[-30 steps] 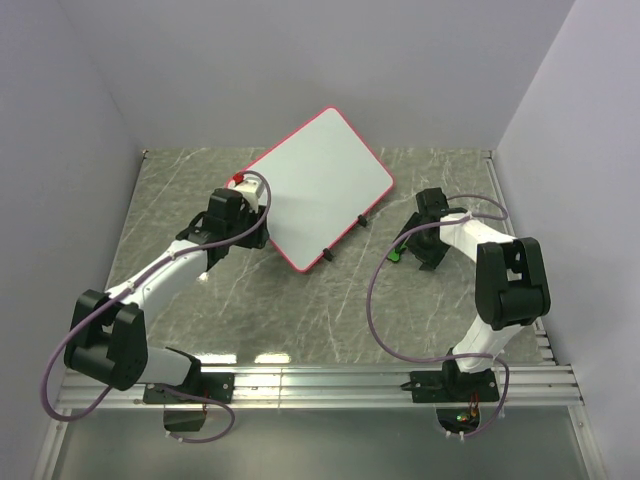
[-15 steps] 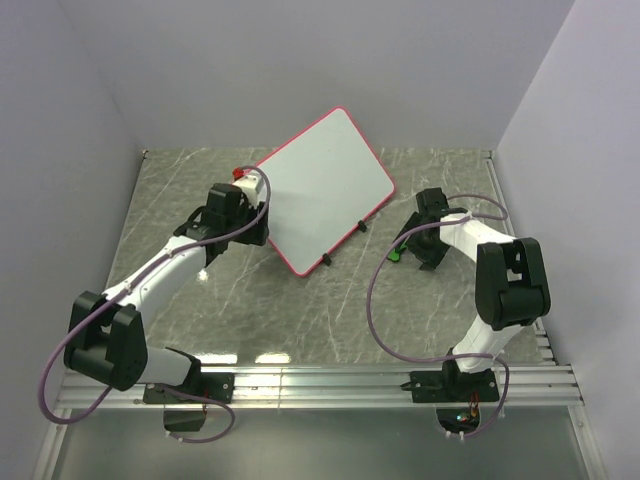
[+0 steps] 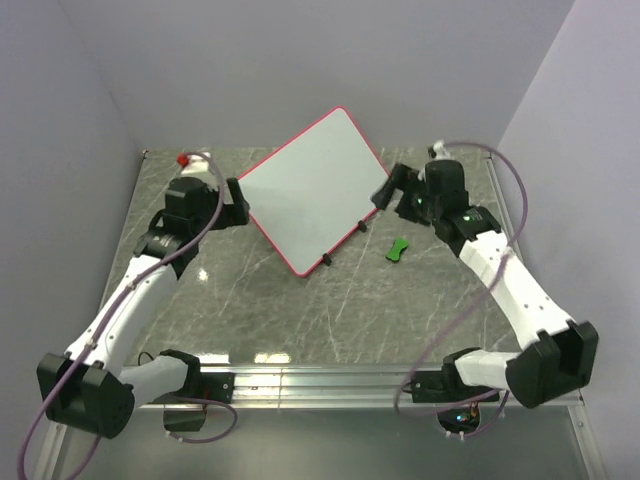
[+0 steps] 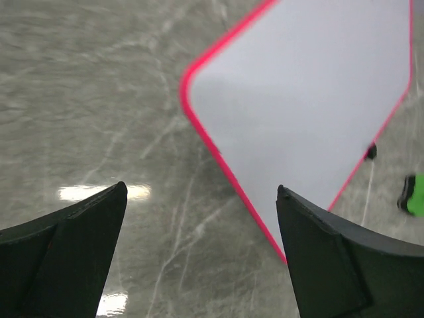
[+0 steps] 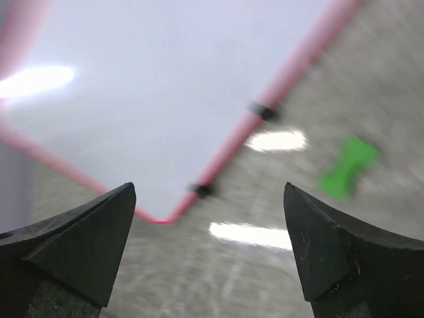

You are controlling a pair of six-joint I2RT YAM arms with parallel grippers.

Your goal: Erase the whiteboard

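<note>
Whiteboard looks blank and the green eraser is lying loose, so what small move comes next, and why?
Left gripper and right gripper stand open and empty, the green eraser lies free on the table, and no marks show on the whiteboard in any view, so probably draw the right one back.

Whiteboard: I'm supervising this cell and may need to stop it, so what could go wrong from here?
The green eraser lies on the table apart from the whiteboard, in neither hand, so no wiping can start yet. The left hand and right hand, both open, sit by opposite corners of the whiteboard. Either could shove it, since nothing pins it.
</note>
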